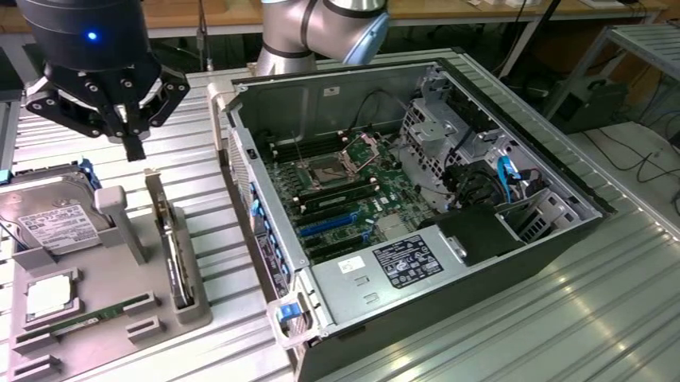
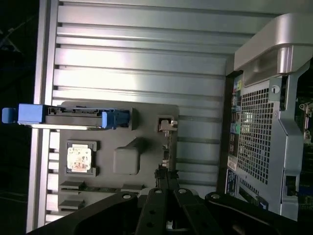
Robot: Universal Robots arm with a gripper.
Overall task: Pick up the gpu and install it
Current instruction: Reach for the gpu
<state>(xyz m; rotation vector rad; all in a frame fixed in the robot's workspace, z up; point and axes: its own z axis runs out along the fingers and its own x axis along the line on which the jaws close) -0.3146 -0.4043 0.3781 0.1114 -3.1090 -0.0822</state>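
On a ribbed metal table [image 1: 595, 318], at the exterior view's left: a grey tray [image 1: 107, 274]. Bears a hard drive [image 1: 48, 219] in a blue frame at the far end, a CPU [image 1: 48, 296] nearer, and a green memory stick [image 1: 95, 318] standing on its long edge just beside the CPU.

Above the tray's far part, hanging in the air: the gripper [image 1: 134, 150], black, clenched on nothing, clear of the tray.

Just right of that and lower: the gpu [image 1: 173, 255]. Stands on its long edge in a slot along the tray's right side, with a silvery bracket at the far end. Untouched, not yet installed. In the wrist view, seen edge-on as a thin dark line just ahead of the gripper.

Further right, beside the tray: an open case [image 1: 271, 239] lying on its side, with the motherboard [image 1: 340, 191] exposed inside. Shows blue slots [image 1: 324, 225] on the board's near part, then a metal drive cage [image 1: 435, 135] and blue cables [image 1: 508, 179] toward the exterior view's right.
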